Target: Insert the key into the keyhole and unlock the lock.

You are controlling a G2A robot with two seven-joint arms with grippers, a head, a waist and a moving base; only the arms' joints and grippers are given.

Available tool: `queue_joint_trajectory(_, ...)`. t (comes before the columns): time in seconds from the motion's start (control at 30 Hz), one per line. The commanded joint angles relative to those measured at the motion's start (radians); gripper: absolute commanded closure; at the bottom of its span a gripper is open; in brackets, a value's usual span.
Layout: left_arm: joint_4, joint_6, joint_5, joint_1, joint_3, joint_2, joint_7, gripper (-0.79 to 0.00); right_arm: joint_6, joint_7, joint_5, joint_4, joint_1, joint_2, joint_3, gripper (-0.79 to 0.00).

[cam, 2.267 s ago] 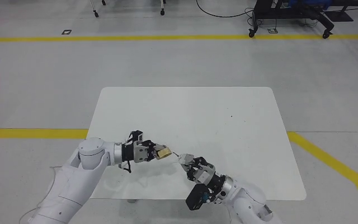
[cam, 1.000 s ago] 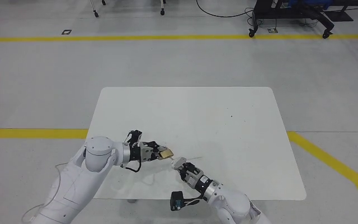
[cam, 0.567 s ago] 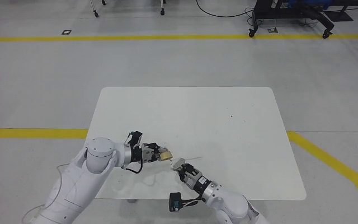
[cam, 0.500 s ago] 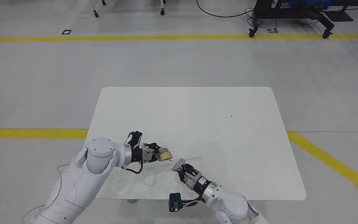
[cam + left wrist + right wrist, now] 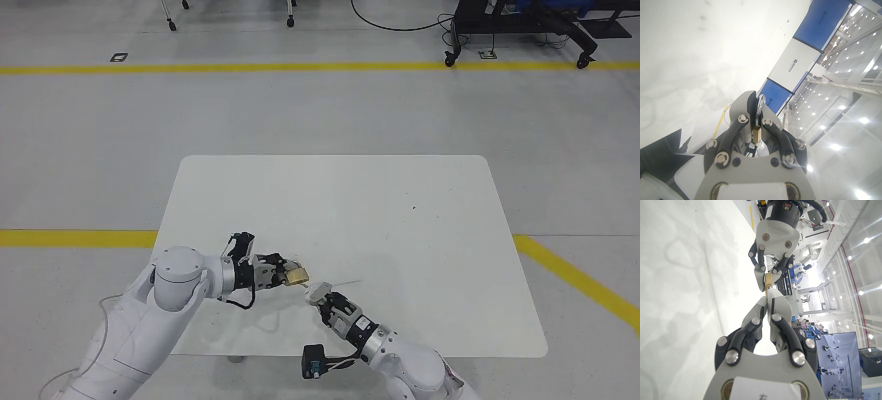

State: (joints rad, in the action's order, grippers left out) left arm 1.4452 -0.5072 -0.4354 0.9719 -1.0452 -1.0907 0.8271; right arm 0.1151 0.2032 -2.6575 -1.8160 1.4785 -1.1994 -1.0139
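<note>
The left end effector clamps a brass lock over the near-left part of the white surface, with the lock's free end turned toward the other arm. The right end effector angles in from the near edge, its tip just beside the lock. 2 yellow floor lines cross the floor, 1 beyond the surface and 1 meeting its sides.

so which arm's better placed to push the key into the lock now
Right, probably. The right tool grips the key, lined up close to the padlock's keyhole end. The left tool is shut on the padlock, so it only steadies it.
</note>
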Motion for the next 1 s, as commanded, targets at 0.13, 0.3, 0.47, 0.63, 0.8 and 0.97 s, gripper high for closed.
queue_joint_trajectory(0.13,0.166,-0.087,0.14,0.083,-0.027,-0.001,-0.414,0.0,-0.096,-0.081,-0.053,-0.037,0.053,0.002,-0.01,0.0)
queue_joint_trajectory(0.3,0.256,-0.166,0.164,0.099,-0.016,-0.009,-0.505,0.0,-0.138,-0.185,-0.104,-0.055,0.085,-0.003,0.003,0.0)
queue_joint_trajectory(0.47,0.301,-0.202,0.14,0.086,0.013,-0.025,-0.548,0.0,-0.147,-0.262,-0.122,-0.042,0.076,-0.015,0.036,0.0)
queue_joint_trajectory(0.63,0.296,-0.214,0.136,0.061,0.049,-0.038,-0.544,0.0,-0.155,-0.3,-0.092,-0.032,0.065,-0.025,0.049,0.0)
queue_joint_trajectory(0.8,0.288,-0.224,0.136,0.046,0.07,-0.047,-0.538,0.0,-0.154,-0.314,-0.083,-0.024,0.058,-0.032,0.057,0.0)
queue_joint_trajectory(0.97,0.279,-0.225,0.141,0.038,0.077,-0.052,-0.522,0.0,-0.144,-0.339,-0.093,-0.005,0.04,-0.04,0.075,0.0)
